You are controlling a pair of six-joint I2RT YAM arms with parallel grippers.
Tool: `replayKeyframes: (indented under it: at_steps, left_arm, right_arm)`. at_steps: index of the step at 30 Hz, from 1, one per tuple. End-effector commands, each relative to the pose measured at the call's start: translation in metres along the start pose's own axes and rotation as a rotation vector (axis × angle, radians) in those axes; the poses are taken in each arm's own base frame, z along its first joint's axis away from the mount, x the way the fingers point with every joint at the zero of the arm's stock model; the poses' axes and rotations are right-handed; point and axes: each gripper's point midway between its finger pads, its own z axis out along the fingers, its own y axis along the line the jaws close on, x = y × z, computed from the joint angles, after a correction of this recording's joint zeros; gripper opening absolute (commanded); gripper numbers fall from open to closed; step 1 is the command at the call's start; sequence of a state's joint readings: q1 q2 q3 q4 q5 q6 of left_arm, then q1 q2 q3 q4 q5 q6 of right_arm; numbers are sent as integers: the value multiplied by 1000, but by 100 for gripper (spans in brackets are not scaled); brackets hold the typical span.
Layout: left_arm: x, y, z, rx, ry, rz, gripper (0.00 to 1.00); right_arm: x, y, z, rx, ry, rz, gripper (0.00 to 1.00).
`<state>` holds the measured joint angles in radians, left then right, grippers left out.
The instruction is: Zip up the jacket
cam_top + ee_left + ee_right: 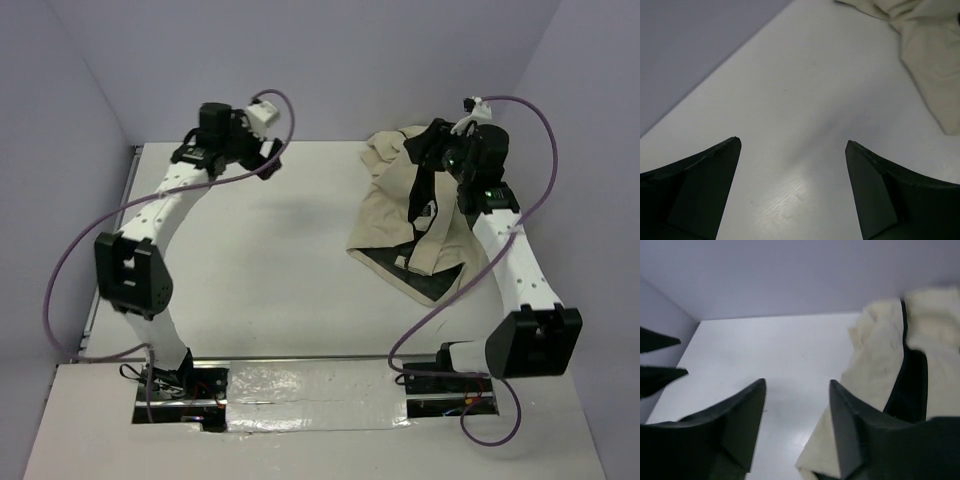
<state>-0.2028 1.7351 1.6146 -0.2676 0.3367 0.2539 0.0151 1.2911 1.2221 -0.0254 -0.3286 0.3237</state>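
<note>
- On the near half of the bench (290, 280) stand only the arms; the jacket (395, 215) lies on the right side, toward the far wall.
- The near hem of the jacket is turned open and the dark lining (432, 282) shows there, so the front is not closed.
- Farther in, the jacket is a crumpled heap and not spread flat. In the right wrist view a dark strip (905, 385) runs between two cream folds. I cannot tell if it is the zipper or only lining.
- The right tool (797, 385) hovers at the far part of the jacket. Its jaws stand apart with nothing between them. The cloth is just beside one finger, but not in the grip.
- The left tool (792, 142) is at the far left, well apart from the jacket. Its jaws are wide apart over bare bench and it holds nothing. Its camera shows the jacket only at the upper right corner.
- In my judgement the task is at its very beginning, and no part of the zipping is done.
- What is left, as I judge it:
  - take the cloth and spread the front
  - find both zipper ends at the hem and join them
  - hold the hem with one tool while the other pulls the slider up
</note>
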Motion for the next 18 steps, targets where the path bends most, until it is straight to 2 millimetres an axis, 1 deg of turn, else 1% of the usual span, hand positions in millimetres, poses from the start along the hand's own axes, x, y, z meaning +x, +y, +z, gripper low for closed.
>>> replayKeyframes:
  at_steps: [1, 2, 3, 4, 5, 6, 7, 8, 9, 10, 11, 12, 13, 14, 17, 18]
  left_arm:
    - [66, -75, 18, 254, 322, -132, 99]
    - [60, -79, 25, 251, 302, -148, 99]
    - [48, -80, 37, 231, 249, -128, 99]
    - [48, -82, 45, 220, 242, -128, 99]
    - [43, -88, 52, 218, 229, -120, 99]
    - [43, -87, 58, 194, 232, -113, 99]
    - [51, -90, 68, 193, 248, -119, 99]
    - [48, -92, 73, 194, 244, -120, 99]
    - [52, -93, 77, 196, 253, -135, 99]
    - [57, -95, 82, 198, 262, -160, 99]
    - [59, -95, 83, 194, 264, -165, 99]
    - [64, -95, 83, 190, 275, -171, 99]
    - [67, -93, 84, 176, 283, -169, 99]
    - [72, -93, 83, 173, 296, -166, 99]
    - [80, -91, 80, 165, 321, -160, 99]
    - [80, -90, 77, 169, 322, -161, 99]
  right_arm:
    - [18, -43, 11, 239, 96, 146, 67]
    - [28, -58, 8, 324, 147, 146, 74]
    - [31, -91, 9, 436, 162, 154, 84]
    - [21, -103, 9, 494, 143, 148, 88]
    - [20, -121, 7, 558, 136, 153, 92]
    - [27, -136, 13, 585, 148, 156, 93]
    - [22, -149, 15, 609, 133, 125, 93]
    - [24, -158, 18, 634, 146, 103, 93]
    - [42, -170, 29, 651, 202, 86, 93]
    - [38, -171, 37, 639, 220, 71, 93]
    - [47, -170, 45, 598, 269, 56, 92]
    - [69, -177, 59, 576, 335, 62, 91]
    - [72, -175, 66, 544, 359, 65, 90]
    - [95, -175, 77, 499, 421, 86, 88]
    - [125, -174, 89, 448, 490, 123, 84]
    - [149, -174, 91, 424, 536, 146, 84]
